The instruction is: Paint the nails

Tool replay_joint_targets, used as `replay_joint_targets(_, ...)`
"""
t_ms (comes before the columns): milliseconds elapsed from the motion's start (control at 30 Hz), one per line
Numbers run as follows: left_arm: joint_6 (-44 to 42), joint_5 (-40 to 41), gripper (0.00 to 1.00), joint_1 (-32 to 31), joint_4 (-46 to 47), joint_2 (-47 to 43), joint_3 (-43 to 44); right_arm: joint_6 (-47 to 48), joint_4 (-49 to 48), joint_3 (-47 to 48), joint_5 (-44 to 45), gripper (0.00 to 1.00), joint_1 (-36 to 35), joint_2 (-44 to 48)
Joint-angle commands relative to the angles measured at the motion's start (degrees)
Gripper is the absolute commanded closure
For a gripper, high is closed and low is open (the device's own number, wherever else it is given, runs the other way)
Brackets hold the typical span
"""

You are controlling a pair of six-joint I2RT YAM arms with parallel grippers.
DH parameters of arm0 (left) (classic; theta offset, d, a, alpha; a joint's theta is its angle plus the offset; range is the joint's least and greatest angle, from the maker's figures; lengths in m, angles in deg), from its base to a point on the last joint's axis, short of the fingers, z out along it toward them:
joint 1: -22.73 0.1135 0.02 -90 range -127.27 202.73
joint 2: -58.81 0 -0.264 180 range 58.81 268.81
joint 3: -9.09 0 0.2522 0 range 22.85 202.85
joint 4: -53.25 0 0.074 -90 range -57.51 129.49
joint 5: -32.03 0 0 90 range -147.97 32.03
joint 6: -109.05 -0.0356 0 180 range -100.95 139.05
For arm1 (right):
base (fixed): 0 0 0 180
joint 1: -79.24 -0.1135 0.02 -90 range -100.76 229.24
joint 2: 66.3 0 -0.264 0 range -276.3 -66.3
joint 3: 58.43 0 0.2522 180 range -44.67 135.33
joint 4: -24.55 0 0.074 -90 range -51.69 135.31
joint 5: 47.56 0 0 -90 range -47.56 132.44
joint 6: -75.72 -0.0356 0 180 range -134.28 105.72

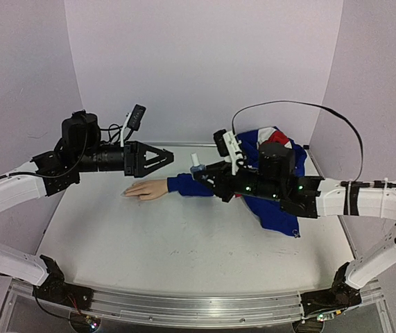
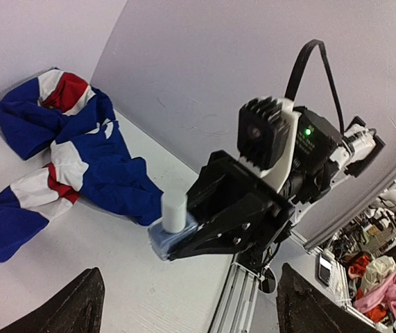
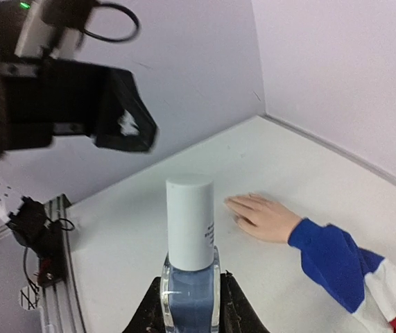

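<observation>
Right claw clamps the polish bottle, left claw gapes; right wrist, unlike left, shows mannequin hand.

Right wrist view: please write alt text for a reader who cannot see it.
A clear glass bottle of grey-blue polish with a white cylindrical cap stands upright, gripped between the right arm's black fingers. Behind it a pale mannequin hand in a blue sleeve lies flat on the white table; the left arm's black fingers hang at upper left.

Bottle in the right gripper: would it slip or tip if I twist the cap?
Probably slippery: the bottle looks like smooth glass, clamped only low by the right gripper. The tall cap gives leverage, so it may tilt. Likely fragile if dropped.
</observation>
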Motion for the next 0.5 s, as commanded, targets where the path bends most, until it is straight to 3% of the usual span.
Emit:
replay_joint_targets(0,5.25,7.08,0.13,0.15,-0.21,0.49,-0.21,-0.37,-2.64,1.59,8.33,1.0,-1.35,-3.77)
replay_joint_targets(367,11.48,5.9,0.24,-0.5,0.34,8.56,3.13,2.46,-2.48,8.77,9.47,1.0,-6.76,-12.61)
replay_joint_targets(467,10.88,6.39,0.38,-1.19,0.54,8.45,3.37,2.77,-2.7,9.76,10.16,1.0,-7.55,-13.33)
